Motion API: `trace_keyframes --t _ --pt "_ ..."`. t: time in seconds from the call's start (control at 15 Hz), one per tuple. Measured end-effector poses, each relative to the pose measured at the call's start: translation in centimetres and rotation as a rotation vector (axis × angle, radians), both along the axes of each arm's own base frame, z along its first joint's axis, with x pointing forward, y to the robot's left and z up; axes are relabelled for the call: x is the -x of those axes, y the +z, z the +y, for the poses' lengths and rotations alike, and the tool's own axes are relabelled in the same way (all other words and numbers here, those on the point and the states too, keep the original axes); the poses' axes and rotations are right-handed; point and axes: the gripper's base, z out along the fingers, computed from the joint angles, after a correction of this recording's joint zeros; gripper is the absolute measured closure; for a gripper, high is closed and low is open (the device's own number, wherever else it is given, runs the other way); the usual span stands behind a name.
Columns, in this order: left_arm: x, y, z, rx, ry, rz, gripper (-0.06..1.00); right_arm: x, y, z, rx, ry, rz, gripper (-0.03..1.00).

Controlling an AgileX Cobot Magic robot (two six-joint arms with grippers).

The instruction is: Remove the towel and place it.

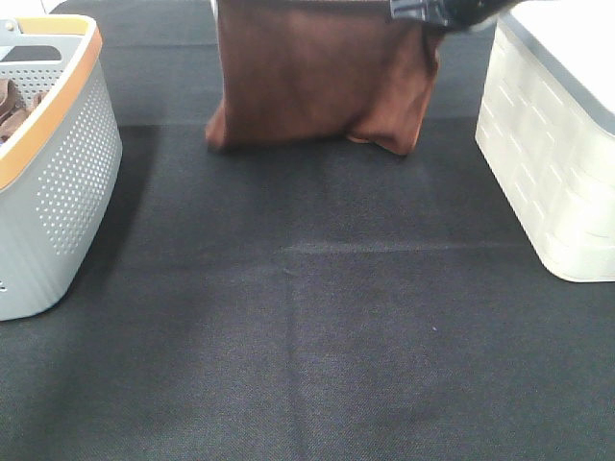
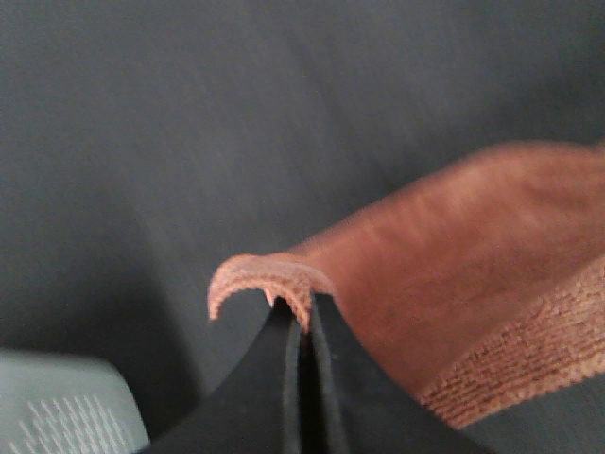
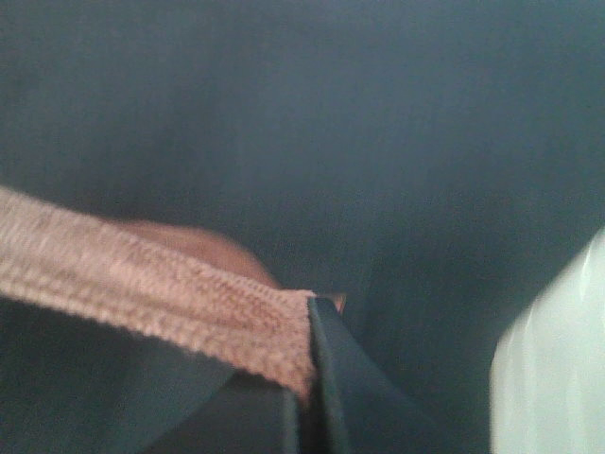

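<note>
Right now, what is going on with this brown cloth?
Both arms hold the towel up by its top edge: the left end effector and the right end effector are each shut on the hem. It hangs between the grey basket and the white box, its lower edge seemingly brushing the black table cover.

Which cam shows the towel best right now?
Exterior high: nearly the whole towel hangs in view, spread wide, with only its top edge cropped. Left wrist shows only the part near the corner pinched in the left claw; right wrist shows just a hem strip at the right claw.
</note>
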Motion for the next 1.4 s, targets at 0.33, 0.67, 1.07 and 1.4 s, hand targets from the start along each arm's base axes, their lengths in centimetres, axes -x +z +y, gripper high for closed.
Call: trace_keyframes --t 0.33,0.67,1.07,1.4 --pt "0.7 -0.5 -0.3 0.051 -0.023 0.104 0.94 2.5 -1.8 0.1 -0.003 0.037 0.351 0.97" --pt "1.9 -3.0 -0.5 0.060 -0.071 0.257 0.94 3.9 -2.4 -0.3 0.029 0.060 0.522 0.97" --pt "5.0 -7.2 0.9 -0.015 -0.055 0.471 0.94 5.4 -2.6 1.5 0.072 0.154 0.611 0.97" --pt "7.2 -11.3 1.6 -0.031 -0.037 0.644 0.94 6.9 -2.8 2.8 0.091 0.160 0.722 0.97"
